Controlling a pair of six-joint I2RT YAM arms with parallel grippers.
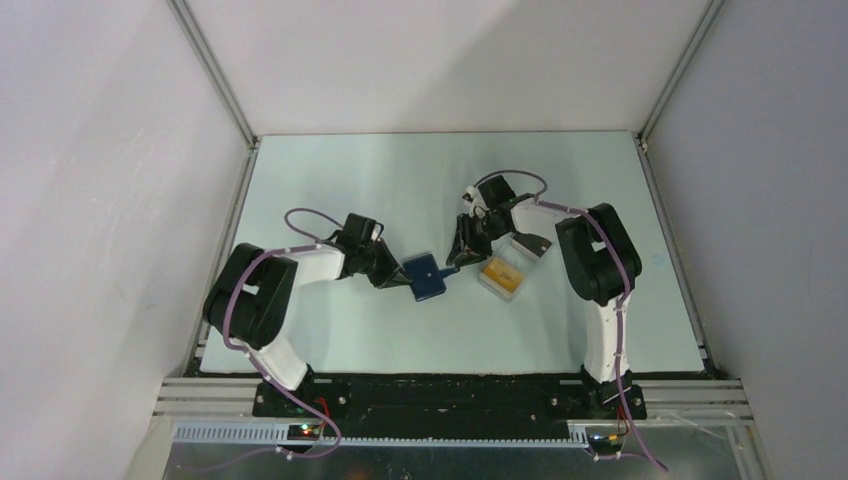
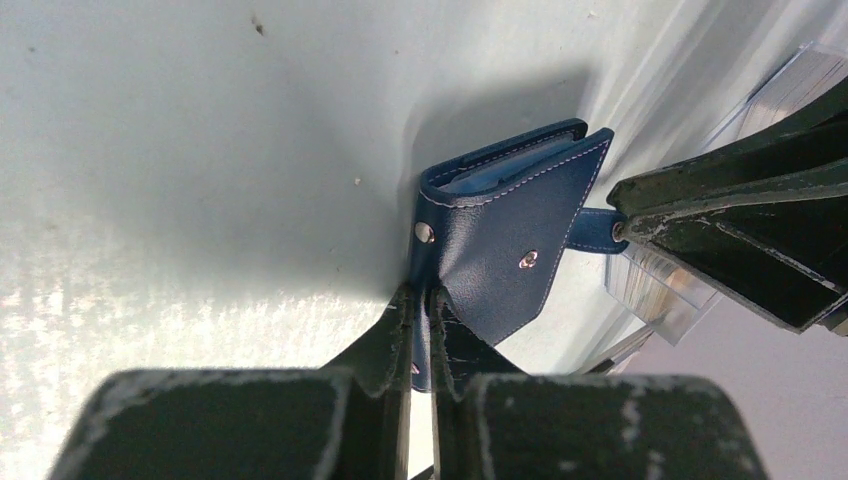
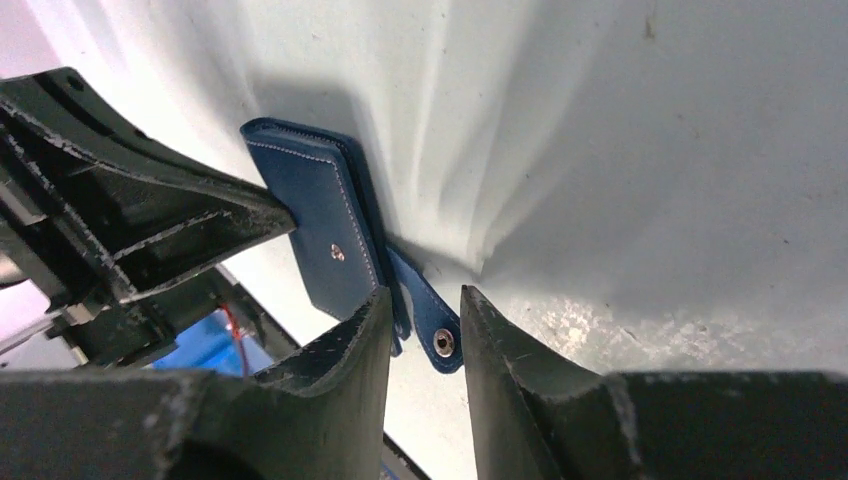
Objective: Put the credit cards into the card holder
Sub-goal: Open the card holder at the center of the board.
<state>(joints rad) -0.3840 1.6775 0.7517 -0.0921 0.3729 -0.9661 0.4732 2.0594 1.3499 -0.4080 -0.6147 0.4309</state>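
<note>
- Pinching what, left claw (image 2: 420,300)?
- It is pinching the wallet (image 2: 500,250) edge at table centre.
- Right claw (image 3: 424,296)?
- Standing spread, straddling the strap (image 3: 432,325). Cards (image 1: 500,268) are lying at the wallet's three o'clock.

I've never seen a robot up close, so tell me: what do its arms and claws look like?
The left arm and right arm have chunky black joints, white shells and a thin purple cable looping alongside. The left claw and right claw each have two tapering black fingers, scuffed pale along the edges.
</note>
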